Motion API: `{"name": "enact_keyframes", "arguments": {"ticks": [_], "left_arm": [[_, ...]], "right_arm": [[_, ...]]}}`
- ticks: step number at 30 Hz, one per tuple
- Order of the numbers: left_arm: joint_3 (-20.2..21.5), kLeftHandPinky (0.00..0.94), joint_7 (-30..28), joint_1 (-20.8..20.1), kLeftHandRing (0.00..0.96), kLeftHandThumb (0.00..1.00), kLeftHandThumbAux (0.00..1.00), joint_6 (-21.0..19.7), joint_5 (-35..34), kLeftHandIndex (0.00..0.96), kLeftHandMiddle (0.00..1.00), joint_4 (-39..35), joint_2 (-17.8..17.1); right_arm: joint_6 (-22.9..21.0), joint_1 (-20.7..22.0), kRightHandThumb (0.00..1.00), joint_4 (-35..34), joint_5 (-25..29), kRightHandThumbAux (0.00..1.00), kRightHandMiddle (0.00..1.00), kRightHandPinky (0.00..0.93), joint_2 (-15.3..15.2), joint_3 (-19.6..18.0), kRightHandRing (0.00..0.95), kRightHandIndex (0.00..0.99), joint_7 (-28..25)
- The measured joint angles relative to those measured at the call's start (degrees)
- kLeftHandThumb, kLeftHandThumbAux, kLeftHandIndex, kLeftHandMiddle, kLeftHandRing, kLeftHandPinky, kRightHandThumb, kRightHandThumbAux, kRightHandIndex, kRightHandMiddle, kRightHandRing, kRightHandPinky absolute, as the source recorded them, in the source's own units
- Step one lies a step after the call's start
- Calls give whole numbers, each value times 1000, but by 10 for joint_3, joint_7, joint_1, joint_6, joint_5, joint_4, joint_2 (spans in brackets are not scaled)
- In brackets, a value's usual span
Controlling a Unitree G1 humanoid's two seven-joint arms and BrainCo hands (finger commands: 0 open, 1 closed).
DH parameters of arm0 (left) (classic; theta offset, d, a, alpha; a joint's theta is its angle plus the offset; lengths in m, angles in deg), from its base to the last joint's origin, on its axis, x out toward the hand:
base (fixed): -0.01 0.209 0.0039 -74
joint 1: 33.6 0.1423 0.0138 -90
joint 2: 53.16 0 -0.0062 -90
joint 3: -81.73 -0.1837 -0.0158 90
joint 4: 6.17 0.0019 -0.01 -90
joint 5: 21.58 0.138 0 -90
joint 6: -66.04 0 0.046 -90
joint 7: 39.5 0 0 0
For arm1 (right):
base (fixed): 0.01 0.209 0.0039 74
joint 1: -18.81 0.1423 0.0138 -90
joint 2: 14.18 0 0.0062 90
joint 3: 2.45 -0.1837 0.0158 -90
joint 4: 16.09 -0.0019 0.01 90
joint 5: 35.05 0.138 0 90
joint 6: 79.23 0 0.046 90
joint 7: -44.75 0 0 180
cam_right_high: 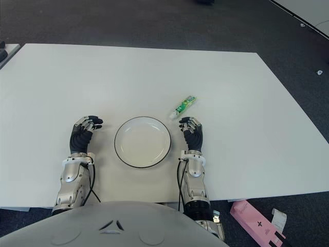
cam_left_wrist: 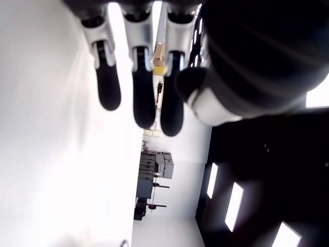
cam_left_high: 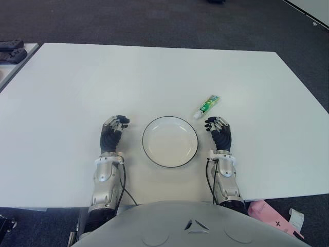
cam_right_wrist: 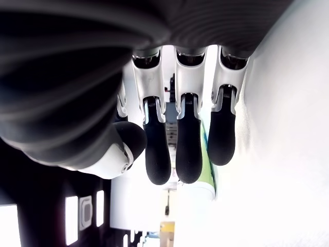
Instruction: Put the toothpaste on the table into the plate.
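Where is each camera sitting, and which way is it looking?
Left eye view: on the robot's head, looking forward and down at the white table; shows both forearms, the left hand and right hand flanking the plate.
Right eye view: same head, slightly aside; same scene, plus the toothpaste just beyond the right hand.
Left wrist view: on the left wrist, looking along its own relaxed fingers.
Right wrist view: on the right wrist, looking along its open fingers toward the toothpaste.
Shared: both eye views and the right wrist view show the toothpaste.
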Motion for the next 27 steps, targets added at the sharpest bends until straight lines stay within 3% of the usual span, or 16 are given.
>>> {"name": "enact_keyframes", "arguments": {"ticks": [18,22,27], "left_arm": [[-1,364,0,-1,410,707,725,4,0,422,464,3,2],[-2,365,0,-1,411,706,725,4,0,423,466,3,3],[-2,374,0,-2,407,707,725,4,0,423,464,4,3]], "right_arm": [[1,0,705,-2,-9,729,497,506,-10,3,508,427,-2],[4,3,701,-2,-37,731,490,490,-40,13,499,425,-15],[15,17,694,-7,-65,732,473,466,-109,15,479,421,-48]]}}
